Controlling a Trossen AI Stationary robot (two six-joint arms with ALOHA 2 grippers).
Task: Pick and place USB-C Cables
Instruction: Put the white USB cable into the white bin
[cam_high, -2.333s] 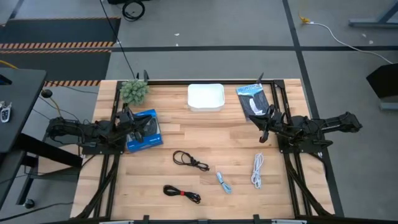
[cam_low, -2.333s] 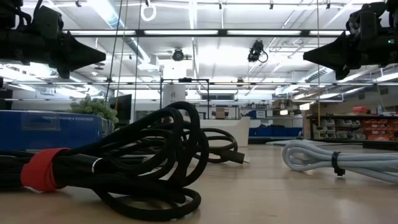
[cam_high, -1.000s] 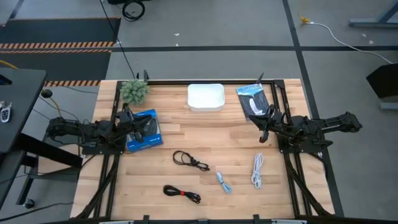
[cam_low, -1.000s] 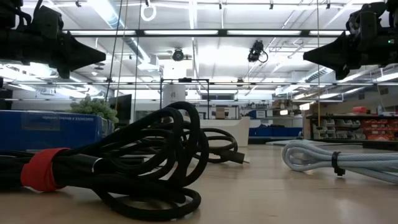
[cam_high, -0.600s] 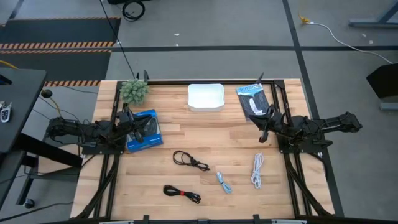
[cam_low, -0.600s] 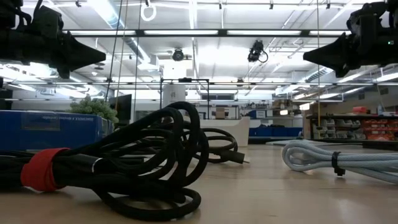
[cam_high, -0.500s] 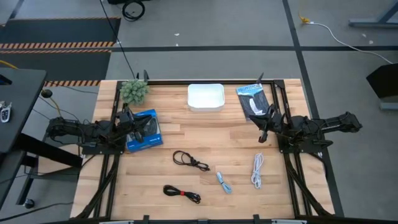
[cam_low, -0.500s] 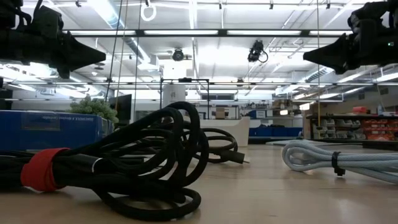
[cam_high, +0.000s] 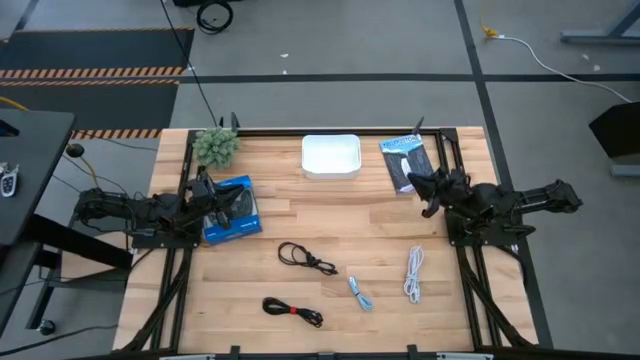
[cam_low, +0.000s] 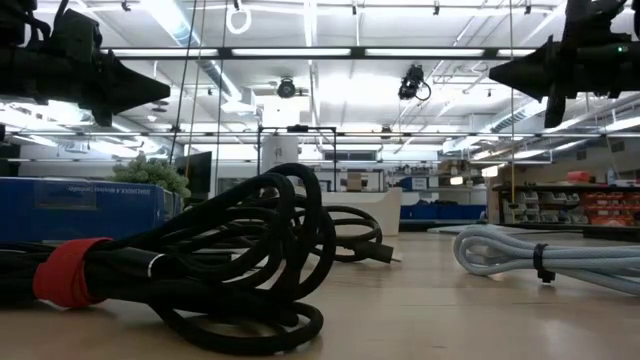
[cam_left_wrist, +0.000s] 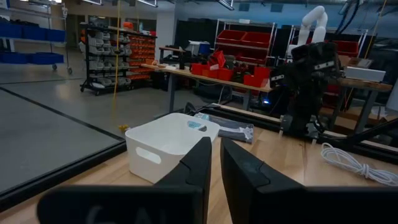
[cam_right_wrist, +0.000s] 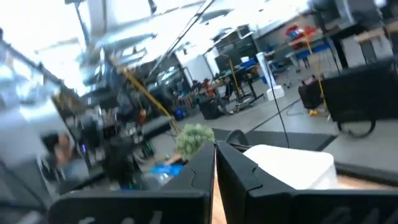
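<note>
Four coiled cables lie on the wooden table: plain black (cam_high: 305, 257), black with a red tie (cam_high: 293, 311), light blue (cam_high: 360, 293) and white (cam_high: 414, 273). The low view shows the red-tied cable (cam_low: 180, 270) nearest, the plain black one (cam_low: 350, 235) behind it and the light blue one (cam_low: 530, 255) to the right. My left gripper (cam_high: 213, 205) hovers slightly open over the blue box at the table's left. My right gripper (cam_high: 424, 190) hovers shut near the right edge, well above the table (cam_low: 515, 70). Neither is over a cable.
A white bin (cam_high: 331, 156) stands at the middle of the far edge, a small plant (cam_high: 216, 146) at the far left corner. A blue box (cam_high: 230, 210) lies under the left gripper, a dark package (cam_high: 405, 160) at the far right. Bare wood surrounds the cables.
My right gripper has risen a little and swung toward the table's far edge, tipping as it went; its wrist view is blurred by the motion. The cables and my left arm have stayed where they were.
</note>
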